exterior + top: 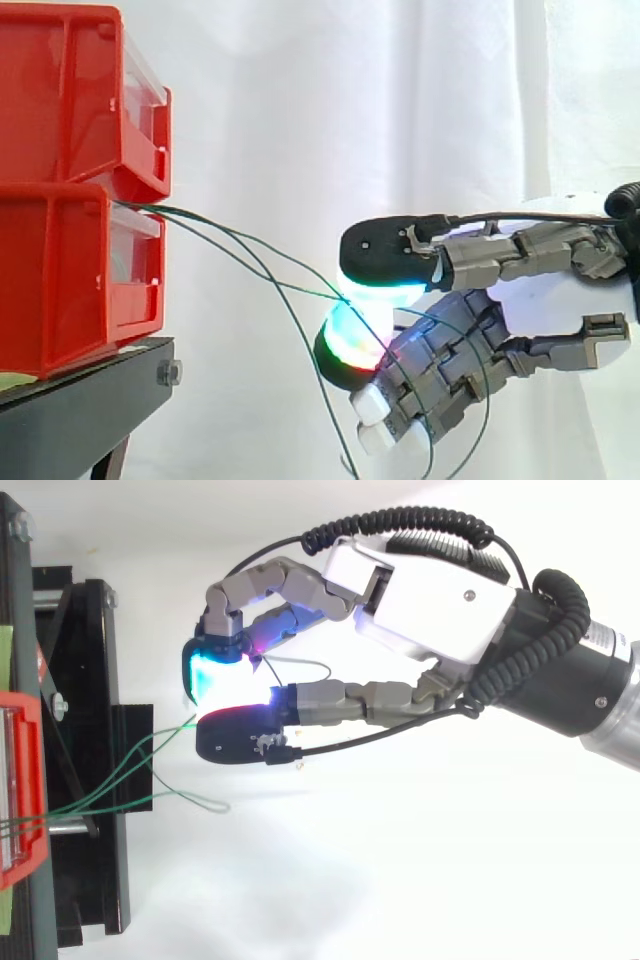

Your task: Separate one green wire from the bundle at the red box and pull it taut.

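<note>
Right of the box (pixel 60 280), the robot hand (pixel 455 345) pinches 1 green wire (pixel 285 262) between glowing fingertips (pixel 385 290). Separation looks done. Next, it likely must pull away from the box until the wire runs straight.

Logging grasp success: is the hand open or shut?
Shut: pads of the hand pinch one green wire; other wires hang free.

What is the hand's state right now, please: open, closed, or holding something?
Hand: shut on one green wire, pinched beside the red box.
</note>
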